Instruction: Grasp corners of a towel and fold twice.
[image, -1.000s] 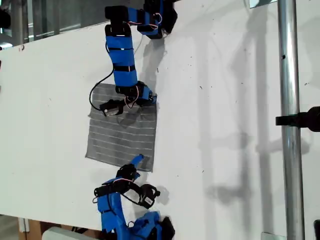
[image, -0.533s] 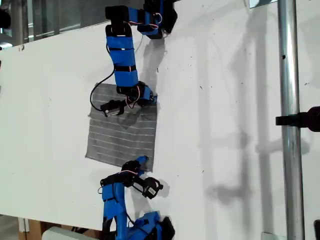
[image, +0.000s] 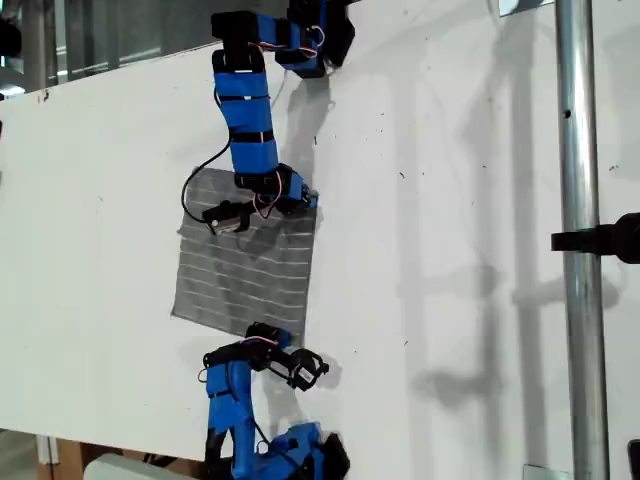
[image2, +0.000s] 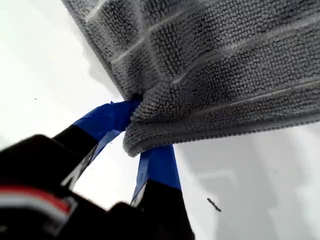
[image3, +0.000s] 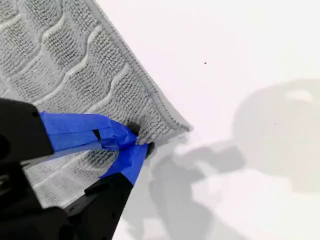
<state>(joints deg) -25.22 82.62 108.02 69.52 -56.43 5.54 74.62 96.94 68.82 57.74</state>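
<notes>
Grey striped towel (image: 240, 265) lies flat toward nine o'clock from the exterior view's centre, my first gripper (image2: 142, 130) and my second gripper (image3: 139, 140) each pinching one of its corners (image3: 172, 125), likely for the first fold.

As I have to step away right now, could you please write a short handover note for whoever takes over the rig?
Grippers: my first gripper is shut on one corner of the towel, with fabric bunched between the jaws. My second gripper is shut on the towel's edge beside another corner.
Towel: it lies spread and unfolded on the white table, with an arm at each of its two corners on the exterior view's right.
Done: both corners gripped.
Left: both folds.
</notes>
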